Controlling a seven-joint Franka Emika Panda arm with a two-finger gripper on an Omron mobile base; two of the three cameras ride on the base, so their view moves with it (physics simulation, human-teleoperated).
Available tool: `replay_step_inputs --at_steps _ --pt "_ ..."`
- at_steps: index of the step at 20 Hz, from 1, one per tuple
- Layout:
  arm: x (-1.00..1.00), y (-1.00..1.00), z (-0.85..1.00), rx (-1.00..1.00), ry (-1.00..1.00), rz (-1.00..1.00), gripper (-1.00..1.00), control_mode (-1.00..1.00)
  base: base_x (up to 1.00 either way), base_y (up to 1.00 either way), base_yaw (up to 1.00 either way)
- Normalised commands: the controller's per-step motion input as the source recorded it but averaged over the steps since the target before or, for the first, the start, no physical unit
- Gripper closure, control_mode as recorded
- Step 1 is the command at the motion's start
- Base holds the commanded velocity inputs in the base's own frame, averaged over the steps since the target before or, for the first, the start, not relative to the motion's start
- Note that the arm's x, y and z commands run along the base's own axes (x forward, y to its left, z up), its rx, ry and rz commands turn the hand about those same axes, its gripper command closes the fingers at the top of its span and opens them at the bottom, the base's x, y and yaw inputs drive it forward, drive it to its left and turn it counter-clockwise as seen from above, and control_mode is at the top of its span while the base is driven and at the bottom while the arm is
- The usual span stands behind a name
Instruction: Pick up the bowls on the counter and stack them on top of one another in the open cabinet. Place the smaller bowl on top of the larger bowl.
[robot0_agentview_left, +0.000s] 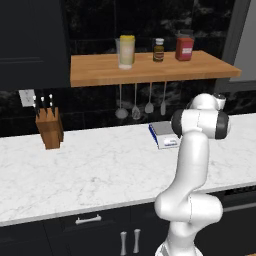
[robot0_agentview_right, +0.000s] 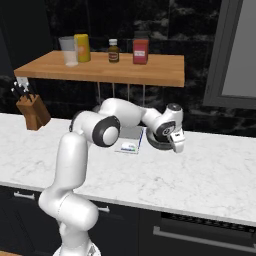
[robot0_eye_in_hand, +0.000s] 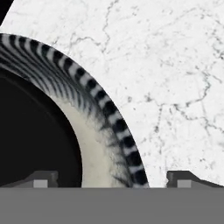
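The larger bowl (robot0_eye_in_hand: 100, 105), grey with a ribbed, striped outside and a dark inside, sits on the white marble counter (robot0_eye_in_hand: 175, 65) very close below the hand. My gripper (robot0_eye_in_hand: 112, 179) is open. One fingertip (robot0_eye_in_hand: 41, 179) is over the bowl's dark inside and the other fingertip (robot0_eye_in_hand: 183, 178) over the bare counter, so the rim lies between them. In the right base view the gripper (robot0_agentview_right: 176, 145) points down at the back of the counter (robot0_agentview_right: 200, 175), with the bowl (robot0_agentview_right: 154, 144) mostly hidden behind the hand. The smaller bowl is out of view.
A flat white kitchen scale with a blue edge (robot0_agentview_right: 129, 142) lies just left of the bowl. A wooden knife block (robot0_agentview_left: 49, 127) stands at the far left. Above the counter runs a wooden shelf (robot0_agentview_left: 150, 67) with jars, and utensils (robot0_agentview_left: 135, 105) hang under it. A grey panel (robot0_agentview_right: 235, 55) rises at the upper right.
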Motion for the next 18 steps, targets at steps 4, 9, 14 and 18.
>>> replay_step_inputs --at_steps 4,9,14,18 --pt "0.07 0.18 -0.27 0.00 0.01 0.00 1.00 -1.00 0.00 0.00 0.00" --pt "0.00 0.00 0.03 0.00 0.00 0.00 1.00 -1.00 0.00 0.00 0.00" --pt "-0.05 0.00 0.07 0.00 0.00 0.00 1.00 -1.00 0.00 0.00 0.00" --pt "-0.83 -0.16 0.11 0.00 -0.13 0.01 1.00 -1.00 0.00 0.00 0.00"
